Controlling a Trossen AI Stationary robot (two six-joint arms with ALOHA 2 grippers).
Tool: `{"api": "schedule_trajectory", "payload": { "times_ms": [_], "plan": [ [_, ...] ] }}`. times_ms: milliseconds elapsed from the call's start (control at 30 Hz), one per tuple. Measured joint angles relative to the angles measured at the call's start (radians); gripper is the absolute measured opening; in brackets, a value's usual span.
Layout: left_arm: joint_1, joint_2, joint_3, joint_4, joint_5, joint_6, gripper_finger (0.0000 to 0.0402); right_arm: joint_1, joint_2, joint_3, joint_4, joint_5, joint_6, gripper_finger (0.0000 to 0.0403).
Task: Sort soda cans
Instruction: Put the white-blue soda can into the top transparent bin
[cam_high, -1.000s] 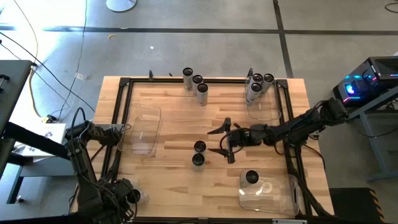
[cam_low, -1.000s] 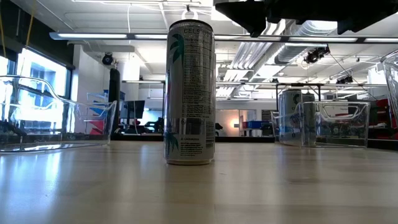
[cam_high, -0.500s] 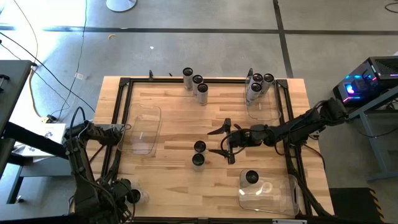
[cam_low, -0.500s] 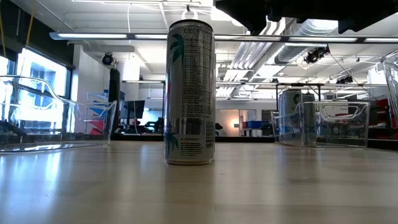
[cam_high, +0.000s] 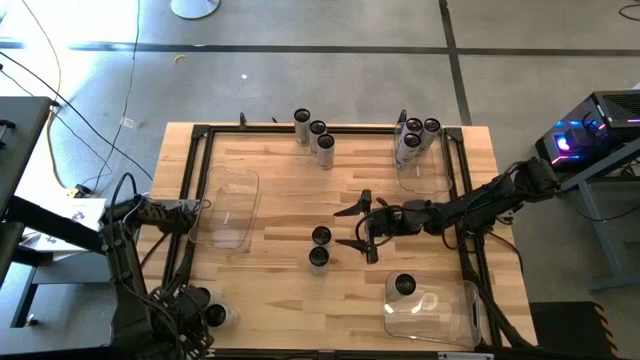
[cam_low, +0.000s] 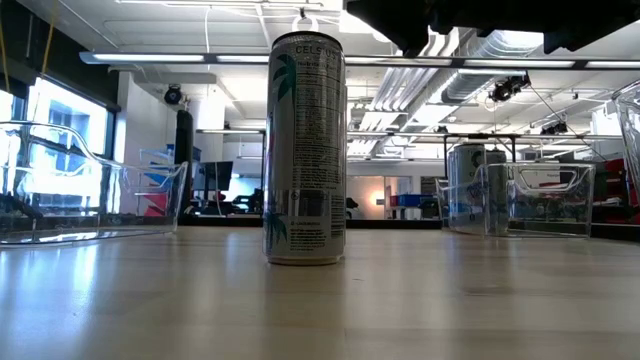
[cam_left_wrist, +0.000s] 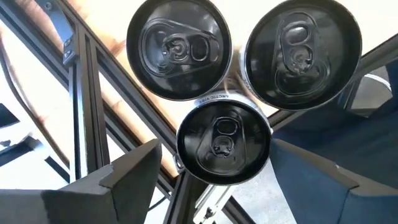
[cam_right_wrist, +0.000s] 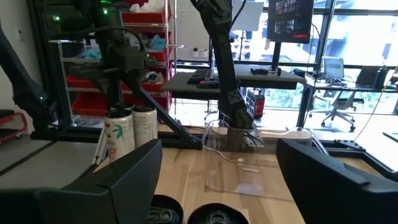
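The right hand (cam_high: 352, 228) hangs with its fingers spread wide and nothing between them, just at three o'clock of the two soda cans (cam_high: 320, 246) standing together mid-worktop (cam_high: 280, 180); its wrist view shows their dark tops right under the fingers (cam_right_wrist: 134, 177). To take one cleanly, I'd say it should drop straight over the nearer can, centre it, and close low on the side without nudging its neighbour, which stands almost touching. The left hand (cam_left_wrist: 205, 186), also spread and empty as far as I can see, hovers over three cans (cam_left_wrist: 224, 140) at the worktop's seven o'clock corner. More cans stand at twelve and one o'clock; one sits in the clear bin (cam_high: 470, 315) at five.
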Motion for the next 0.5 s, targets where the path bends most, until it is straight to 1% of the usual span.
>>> {"api": "schedule_trajectory", "payload": {
  "times_ms": [167, 400, 500],
  "plan": [
    [0.0, 0.0, 0.0, 0.001, 0.0, -0.002, 0.0309, 0.0, 0.0, 0.0, 0.0, 0.0, 0.005, 0.0312],
    [0.0, 0.0, 0.0, 0.058, 0.0, -0.042, 0.0312, 0.0, 0.0, 0.0, 0.007, -0.001, 0.005, 0.0312],
    [-0.006, 0.0, 0.0, 0.049, -0.001, -0.063, 0.0312, 0.0, 0.0, 0.0, 0.007, -0.003, 0.004, 0.0312]
  ]
}}
